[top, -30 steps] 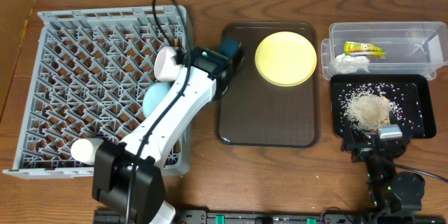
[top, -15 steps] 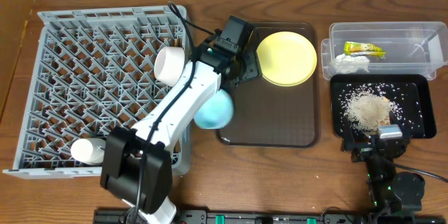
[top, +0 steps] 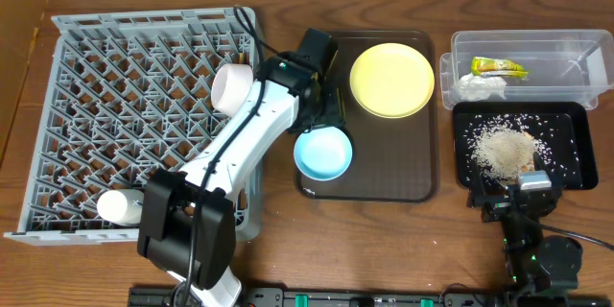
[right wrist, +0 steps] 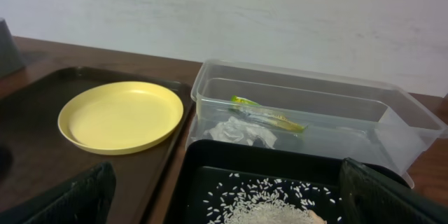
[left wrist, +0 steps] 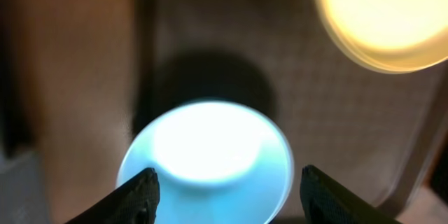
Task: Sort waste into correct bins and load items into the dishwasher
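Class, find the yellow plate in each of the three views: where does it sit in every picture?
Overhead: plate right of centre, near the top.
Left wrist: plate blurred, cut off by the top right corner.
Right wrist: plate left of centre.
Shared landmark: the brown tray under it.

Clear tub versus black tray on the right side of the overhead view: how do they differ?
The clear tub is see-through with taller walls; the black tray is opaque and shallow. The clear tub holds a yellow-green wrapper and white tissue; the black tray holds rice scraps. The clear tub sits farther from the robot than the black tray. Both are rectangular with similar footprints.
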